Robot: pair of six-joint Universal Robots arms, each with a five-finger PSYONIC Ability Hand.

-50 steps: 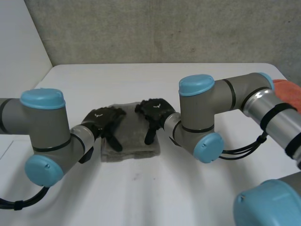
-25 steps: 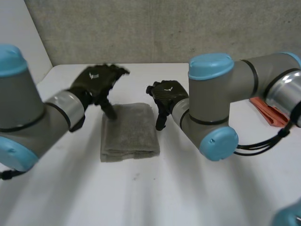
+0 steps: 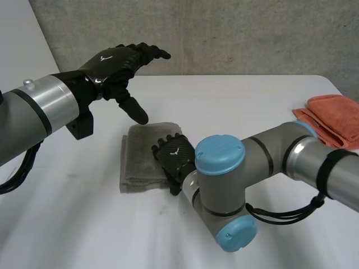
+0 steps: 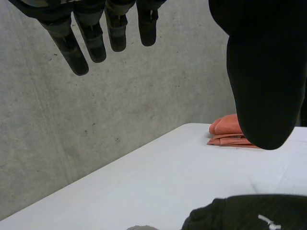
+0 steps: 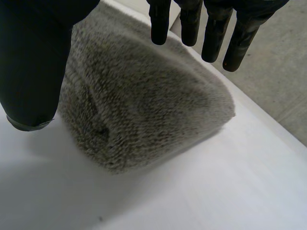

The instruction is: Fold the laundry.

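The folded grey towel lies flat on the white table, a thick squared pad with its edges stacked; the right hand is over the towel's side nearest the orange cloth, palm down; in the right wrist view its fingers are straight and spread above the towel's pile, with the thumb set apart beside them, holding nothing; whether the palm touches the towel I cannot tell. The left hand hangs in the air above and beyond the towel's far corner, well clear of it; its fingers are stretched out and the thumb points down toward the towel, with nothing in its hold. The orange cloth, also folded, lies well apart from the towel at the table's edge; a grey concrete wall stands beyond the table, behind the towel.
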